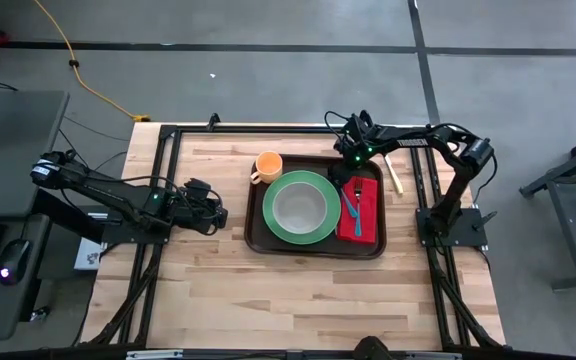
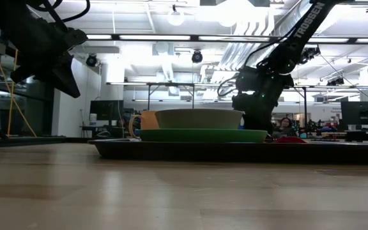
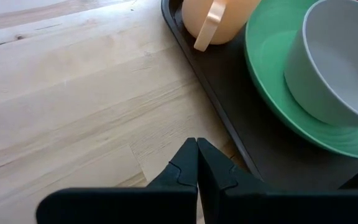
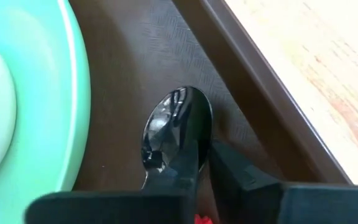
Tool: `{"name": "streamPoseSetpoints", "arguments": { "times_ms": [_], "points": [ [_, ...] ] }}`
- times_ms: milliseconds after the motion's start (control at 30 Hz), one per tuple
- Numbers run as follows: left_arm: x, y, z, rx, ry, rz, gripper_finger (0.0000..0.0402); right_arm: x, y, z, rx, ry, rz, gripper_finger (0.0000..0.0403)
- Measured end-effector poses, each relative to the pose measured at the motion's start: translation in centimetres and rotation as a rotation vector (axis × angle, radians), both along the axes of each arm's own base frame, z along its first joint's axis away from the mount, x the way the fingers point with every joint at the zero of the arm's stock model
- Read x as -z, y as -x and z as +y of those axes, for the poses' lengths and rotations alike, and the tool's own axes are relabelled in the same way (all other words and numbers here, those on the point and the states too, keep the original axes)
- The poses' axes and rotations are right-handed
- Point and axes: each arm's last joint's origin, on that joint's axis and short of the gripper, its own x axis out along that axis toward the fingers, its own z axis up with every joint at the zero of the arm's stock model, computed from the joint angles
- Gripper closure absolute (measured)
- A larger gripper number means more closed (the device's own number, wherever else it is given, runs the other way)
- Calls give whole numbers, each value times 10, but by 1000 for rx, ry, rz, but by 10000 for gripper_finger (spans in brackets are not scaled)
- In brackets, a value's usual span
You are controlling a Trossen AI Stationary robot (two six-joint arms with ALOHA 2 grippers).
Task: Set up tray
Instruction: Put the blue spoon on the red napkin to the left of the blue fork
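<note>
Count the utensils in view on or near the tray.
3 visible. A blue fork lies on the red napkin, a black spoon on the tray beside the green plate, and a pale utensil on the table. Others may be hidden.

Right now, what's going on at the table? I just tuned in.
A place setting is coming together on the brown tray: an orange cup, a grey bowl on a green plate, and a red napkin with a blue utensil. The right gripper is low over the tray's far right corner, closing on a black spoon lying there. The left gripper waits shut over the bare table just left of the tray.
</note>
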Motion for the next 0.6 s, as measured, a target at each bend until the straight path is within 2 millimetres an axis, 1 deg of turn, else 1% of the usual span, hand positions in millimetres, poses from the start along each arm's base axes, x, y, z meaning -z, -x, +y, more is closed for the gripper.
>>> {"name": "streamPoseSetpoints", "arguments": {
  "times_ms": [100,233,467,600],
  "points": [
    [0,0,0,0,0,0,371,0,0,0,4,7,5,399],
    [0,0,0,0,0,0,371,1,1,0,17,14,14,396],
    [0,0,0,0,0,1,371,10,6,5,51,-11,7,402],
    [0,0,0,0,0,1,371,12,7,5,70,-18,2,402]
  ]
}}
